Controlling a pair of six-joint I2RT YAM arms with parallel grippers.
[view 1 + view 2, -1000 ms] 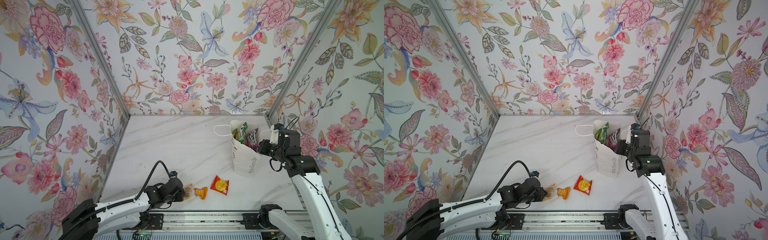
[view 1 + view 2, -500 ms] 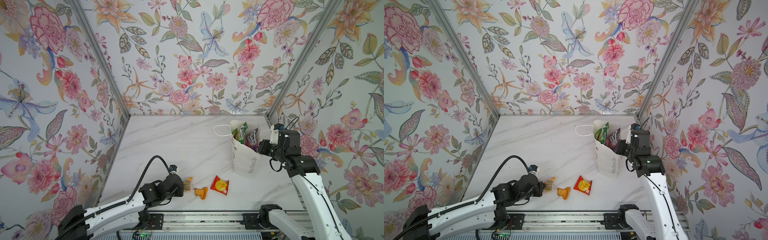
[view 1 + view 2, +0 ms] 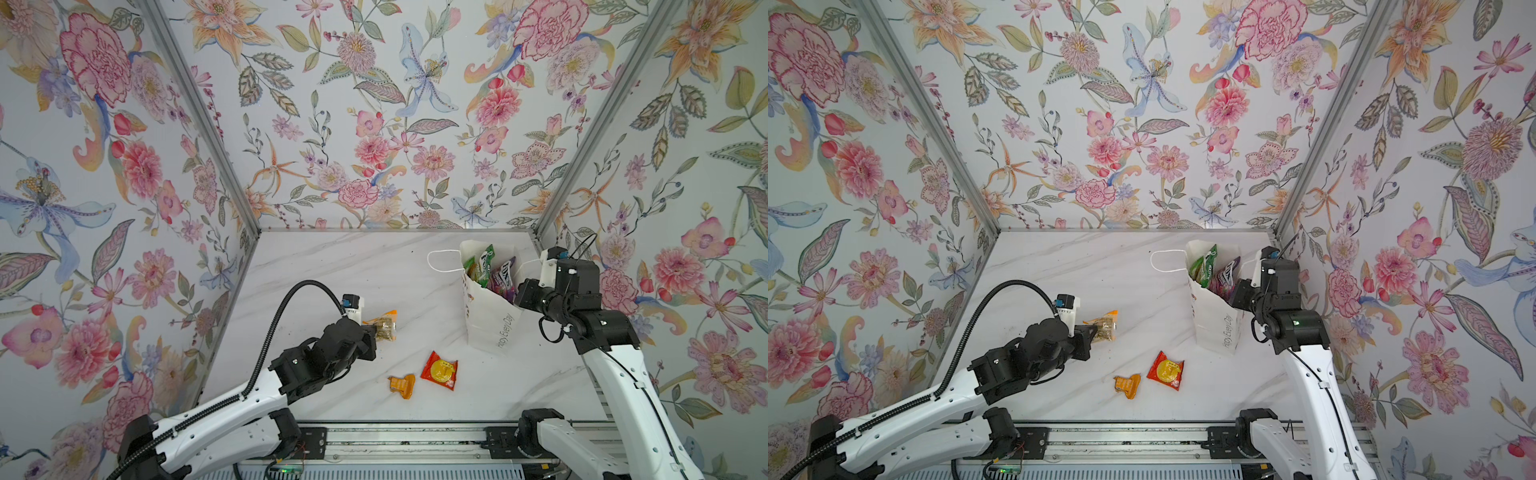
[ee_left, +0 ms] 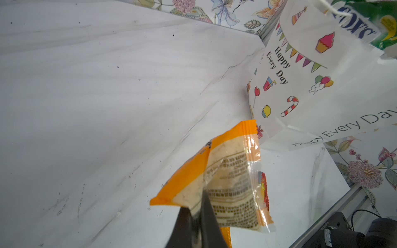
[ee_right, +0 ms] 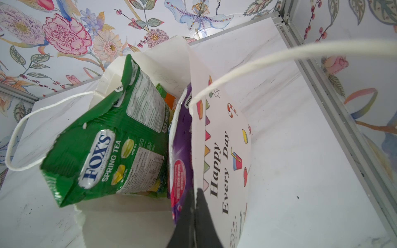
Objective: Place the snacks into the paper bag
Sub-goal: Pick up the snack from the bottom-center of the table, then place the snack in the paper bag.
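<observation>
White marble-look tabletop (image 3: 332,270), closed in on three sides by floral wallpaper. What I can see on and over it:

1. Paper bag (image 3: 490,328), white, "Happy Every Day" lettering, standing upright at the far right of the table close to the side wall. Its mouth is open. One cord handle (image 3: 440,259) loops out over the table on the side away from the wall.

2. Green FOX'S bag (image 5: 107,150), inside the paper bag, its top poking above the rim.

3. Purple FOX'S bag (image 5: 180,150), also inside, pressed against the bag wall beside the green one.

4. Right gripper (image 5: 194,206), jaws pinched together on the paper bag's rim, one finger inside and one outside.

5. Left gripper (image 4: 196,212), jaws clamped on one end of the orange-wrapped bar packet (image 4: 227,182). The packet sticks out beyond the fingers, near the middle of the table and well apart from the paper bag.

6. Red-orange sachet (image 3: 440,370), lying flat towards the front edge, between the held packet and the paper bag.

7. Small orange packet (image 3: 402,384), crumpled, just beside the sachet on its left-arm side.
</observation>
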